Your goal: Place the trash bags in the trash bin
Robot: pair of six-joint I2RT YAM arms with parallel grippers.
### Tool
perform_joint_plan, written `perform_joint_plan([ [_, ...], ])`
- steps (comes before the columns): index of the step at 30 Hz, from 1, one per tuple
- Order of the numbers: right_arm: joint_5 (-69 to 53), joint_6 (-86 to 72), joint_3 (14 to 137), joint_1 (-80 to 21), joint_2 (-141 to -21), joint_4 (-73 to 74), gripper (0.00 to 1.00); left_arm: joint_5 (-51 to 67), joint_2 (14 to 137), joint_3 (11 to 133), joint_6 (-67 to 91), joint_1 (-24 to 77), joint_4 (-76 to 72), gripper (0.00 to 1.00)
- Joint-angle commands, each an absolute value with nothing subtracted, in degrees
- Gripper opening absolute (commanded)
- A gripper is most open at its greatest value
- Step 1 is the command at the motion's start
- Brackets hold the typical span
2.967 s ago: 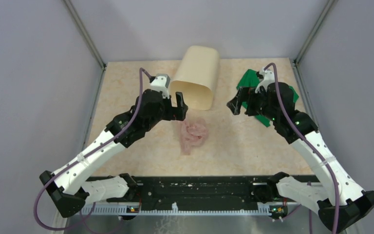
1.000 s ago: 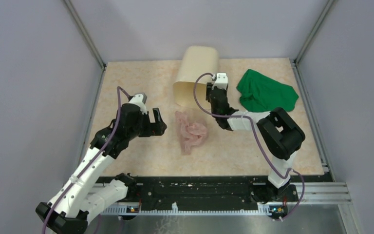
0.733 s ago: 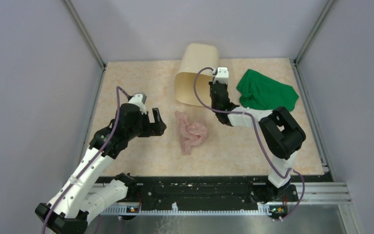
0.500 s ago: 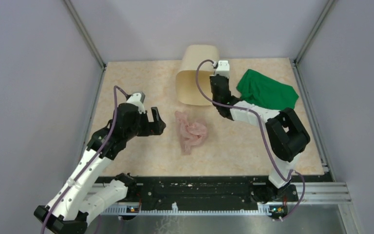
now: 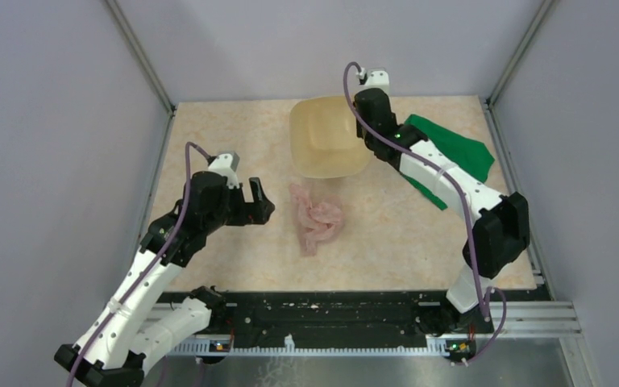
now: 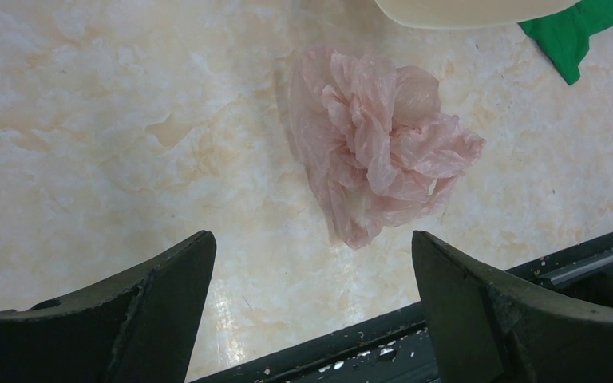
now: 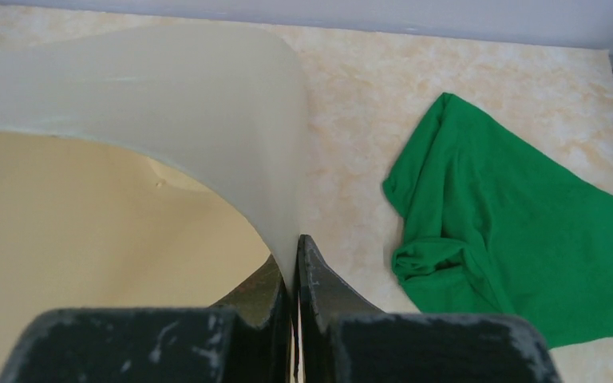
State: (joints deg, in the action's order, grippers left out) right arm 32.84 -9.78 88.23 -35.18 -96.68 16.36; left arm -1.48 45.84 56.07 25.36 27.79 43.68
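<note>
Clamping the rim of the cream-beige plastic bin [image 5: 327,164], the right gripper [image 7: 295,267] has stood it upright, ready for the crumpled pale-pink film bag [image 5: 317,221]. The left gripper [image 6: 311,239] waits, spread apart.

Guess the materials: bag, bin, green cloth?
Bag: probably thin plastic film; translucent pink, crumpled into sharp creases, slight sheen.
Bin: likely moulded plastic; smooth cream walls, thin rim, semi-matt.
Cloth: soft fabric; matt green, lying in limp rounded folds. Weave too fine to tell.
</note>
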Motion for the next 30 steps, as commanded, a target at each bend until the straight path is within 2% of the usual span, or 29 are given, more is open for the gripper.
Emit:
perform_joint_plan([
  [1, 26.6, -15.0, 98.2, -34.7, -93.3, 28.7, 0.00, -0.3, 44.9, 57.8, 24.5, 27.5, 41.0, 0.98],
  [9, 21.3, -16.6, 110.2, -33.6, -96.8, 45.8, 0.00, 2.4, 45.1, 57.8, 24.2, 27.4, 40.6, 0.98],
  [13, 14.6, -18.1, 114.2, -31.0, -98.7, 51.4, 0.00, 2.7, 45.2, 57.5, 24.0, 27.5, 40.2, 0.98],
  [21, 6.7, -20.1, 115.9, -26.4, -100.9, 54.1, 0.00, 4.8, 45.8, 56.0, 24.2, 27.5, 38.1, 0.98],
  [28, 4.9, -21.0, 121.1, -24.8, -106.0, 55.9, 0.00, 6.9, 46.3, 53.8, 24.8, 27.4, 35.9, 0.98],
  [30, 4.7, -21.1, 122.3, -24.7, -107.0, 56.1, 0.07, 7.3, 46.8, 53.6, 24.8, 27.5, 35.7, 0.98],
])
